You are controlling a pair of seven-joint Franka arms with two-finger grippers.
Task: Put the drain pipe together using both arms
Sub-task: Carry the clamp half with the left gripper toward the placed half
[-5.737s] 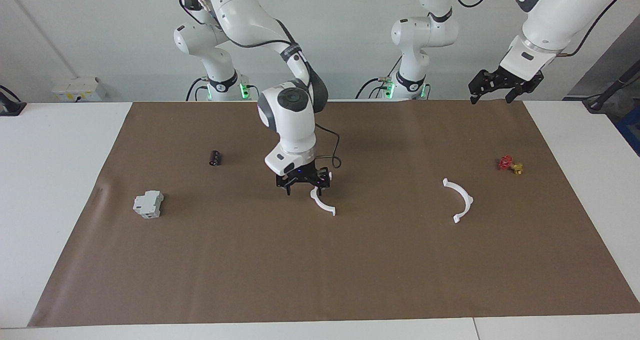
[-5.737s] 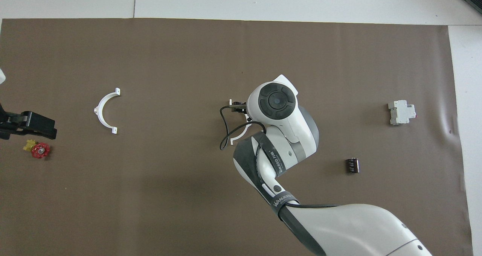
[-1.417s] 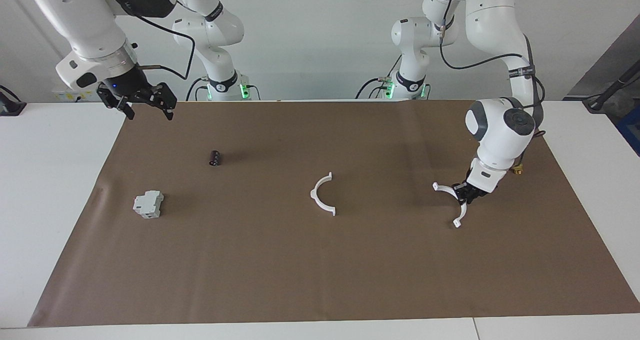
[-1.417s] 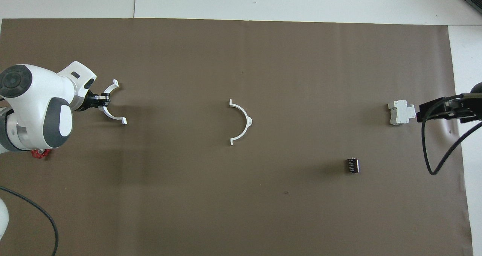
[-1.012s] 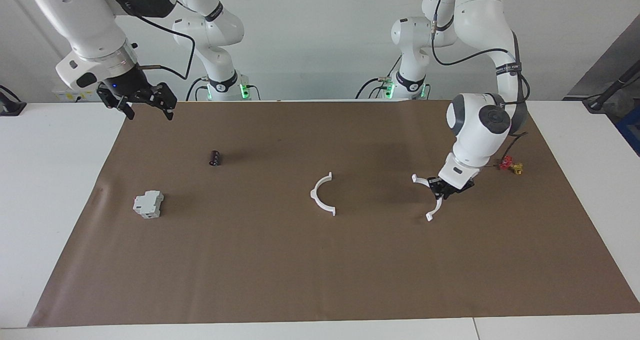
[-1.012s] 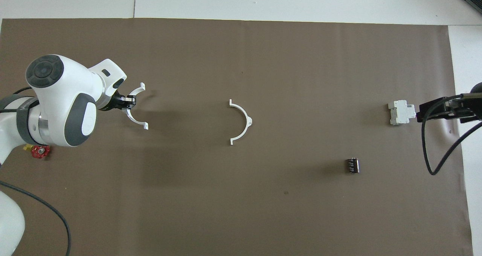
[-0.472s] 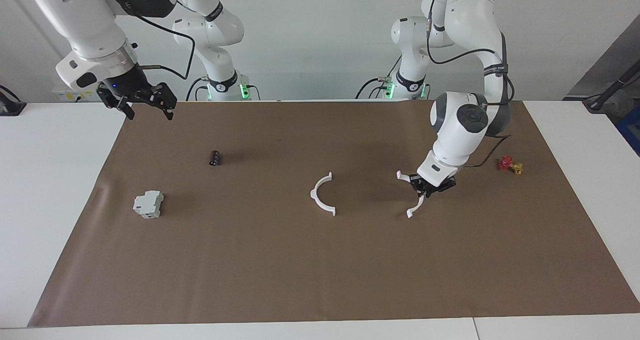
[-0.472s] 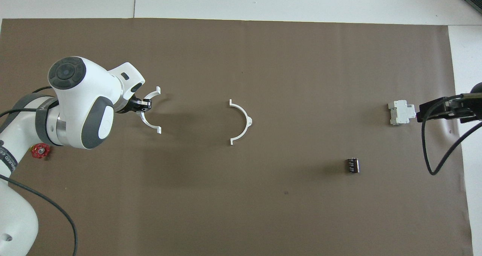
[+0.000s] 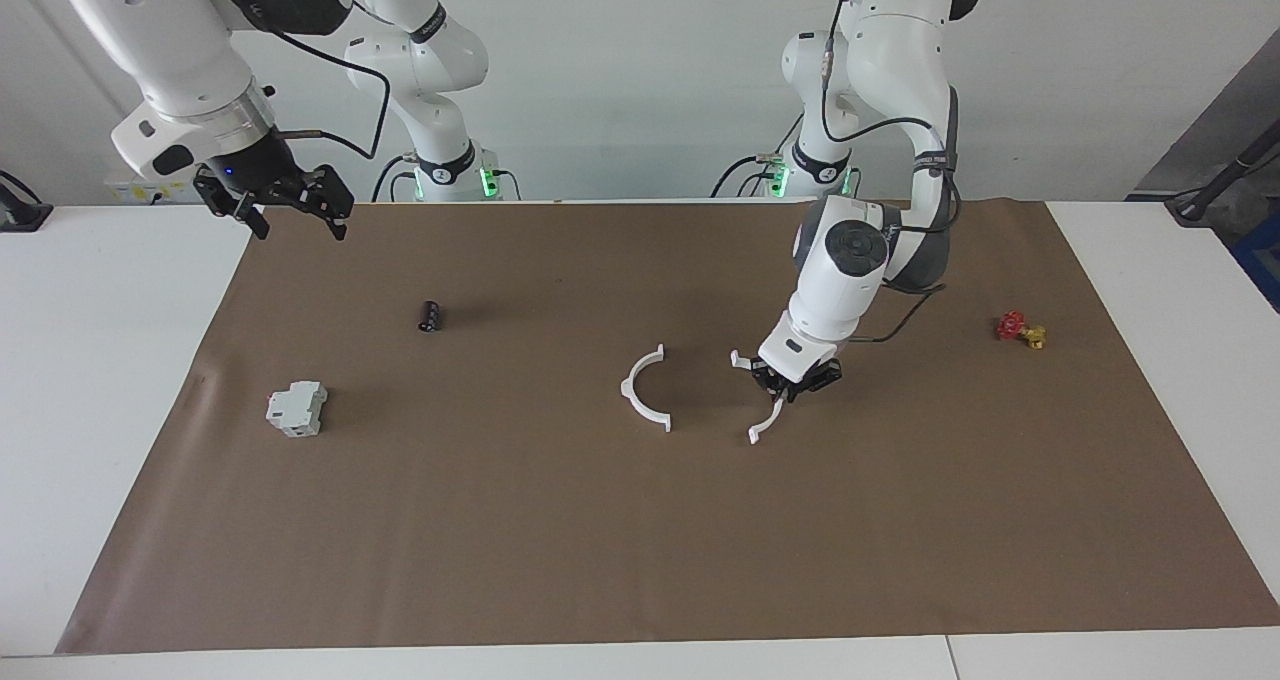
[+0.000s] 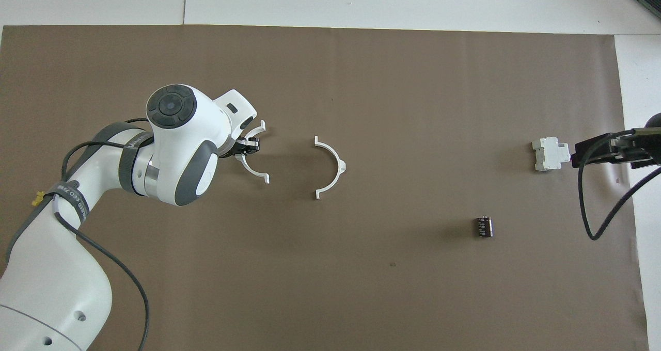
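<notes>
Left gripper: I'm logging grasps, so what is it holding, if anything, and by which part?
The left gripper holds one white half-ring, pinched at the middle of its arc, both tabbed ends free.

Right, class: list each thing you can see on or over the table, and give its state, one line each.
Left gripper: shut on one half-ring, over the mat.
Held half-ring: gripped at mid-arc, apart from the other.
Loose half-ring: lying flat on the mat, untouched.
Right gripper: open, raised, waiting.
Grey-white block: resting on the mat.
Black cylinder: lying on the mat.
Red and yellow valve: resting on the mat.
</notes>
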